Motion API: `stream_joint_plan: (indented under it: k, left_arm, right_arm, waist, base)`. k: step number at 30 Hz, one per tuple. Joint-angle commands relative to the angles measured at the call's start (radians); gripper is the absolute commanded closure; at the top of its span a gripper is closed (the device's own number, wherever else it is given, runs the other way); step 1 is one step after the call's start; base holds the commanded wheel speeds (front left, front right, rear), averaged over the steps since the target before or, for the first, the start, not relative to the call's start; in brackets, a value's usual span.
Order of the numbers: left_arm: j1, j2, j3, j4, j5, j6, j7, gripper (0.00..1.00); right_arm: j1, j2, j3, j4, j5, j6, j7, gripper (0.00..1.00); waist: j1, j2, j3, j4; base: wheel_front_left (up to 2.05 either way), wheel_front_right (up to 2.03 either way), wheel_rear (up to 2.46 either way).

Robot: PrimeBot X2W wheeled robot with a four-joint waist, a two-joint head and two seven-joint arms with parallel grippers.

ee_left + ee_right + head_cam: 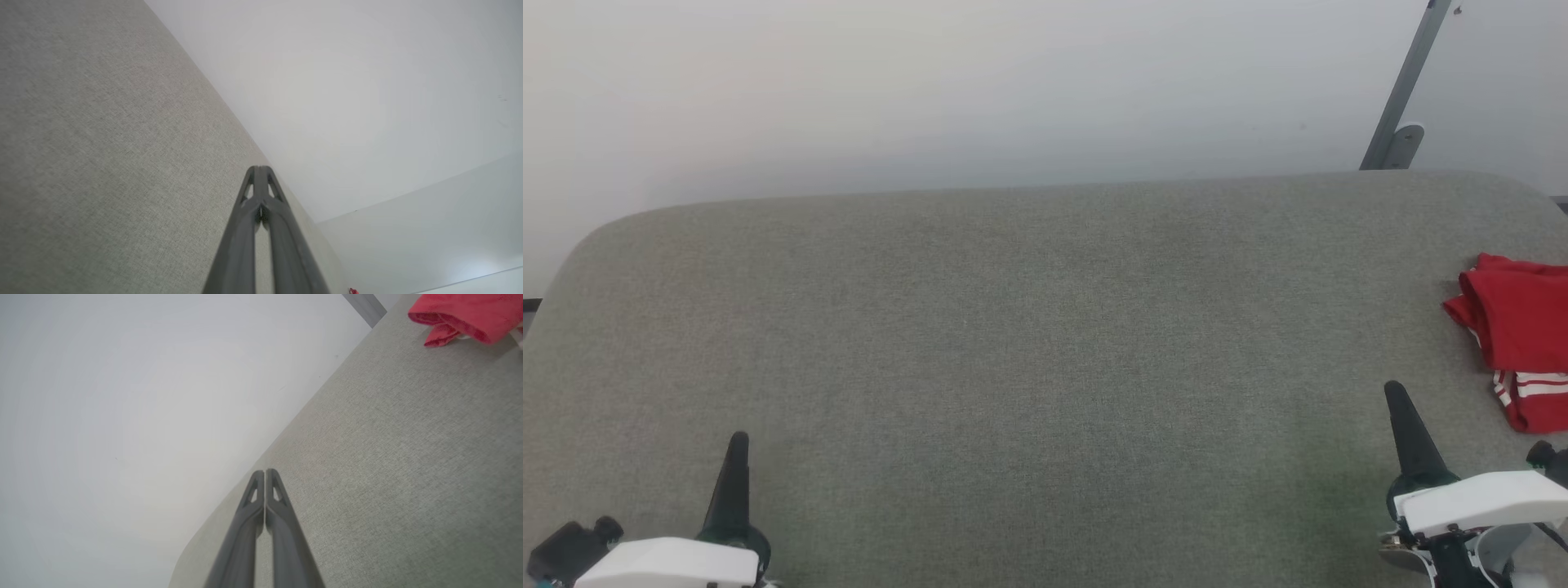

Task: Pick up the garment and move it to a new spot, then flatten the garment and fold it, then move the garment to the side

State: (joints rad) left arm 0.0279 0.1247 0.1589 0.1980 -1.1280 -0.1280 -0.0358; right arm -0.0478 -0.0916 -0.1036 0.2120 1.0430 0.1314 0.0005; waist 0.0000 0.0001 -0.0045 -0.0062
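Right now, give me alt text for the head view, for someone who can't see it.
A red garment with white stripes lies folded at the right edge of a grey fabric-covered table, partly cut off by the frame. The left gripper and right gripper are shut at the lower corners, holding nothing.

Red garment (1519, 327) with white stripes on grey-green table (1013, 343)

One garment (1523, 318), one table (1045, 327), one post (1409, 82), two hands: left hand (738, 439), right hand (1395, 390).
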Motion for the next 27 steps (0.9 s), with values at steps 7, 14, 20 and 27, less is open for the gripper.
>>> stream_joint_plan:
  k: [7,14,20,27]
  left_arm:
    - [-0.042,-0.003,-0.005,-0.001,-0.07,-0.002,0.021,1.0]
    - [-0.056,-0.014,-0.011,0.006,-0.129,-0.003,0.04,1.0]
    - [-0.068,-0.021,-0.015,0.011,-0.176,-0.003,0.054,1.0]
    - [-0.082,-0.031,-0.02,0.017,-0.232,-0.003,0.072,1.0]
  right_arm:
    - [-0.029,0.006,-0.004,-0.001,0.082,-0.001,0.02,1.0]
    - [-0.034,0.011,-0.006,0.003,0.152,-0.001,0.033,1.0]
    - [-0.04,0.015,-0.007,0.007,0.208,-0.001,0.044,1.0]
    - [-0.044,0.019,-0.007,0.011,0.269,-0.001,0.056,1.0]
  waist:
    - [0.0,-0.0001,0.001,0.001]
    - [0.0,-0.0001,0.001,0.001]
    - [0.0,-0.0001,0.002,0.002]
    - [0.0,-0.0001,0.003,0.002]
  base:
    - [0.0,0.0,0.0]
    - [0.0,0.0,0.0]
    - [0.0,0.0,0.0]
    - [0.0,0.0,0.0]
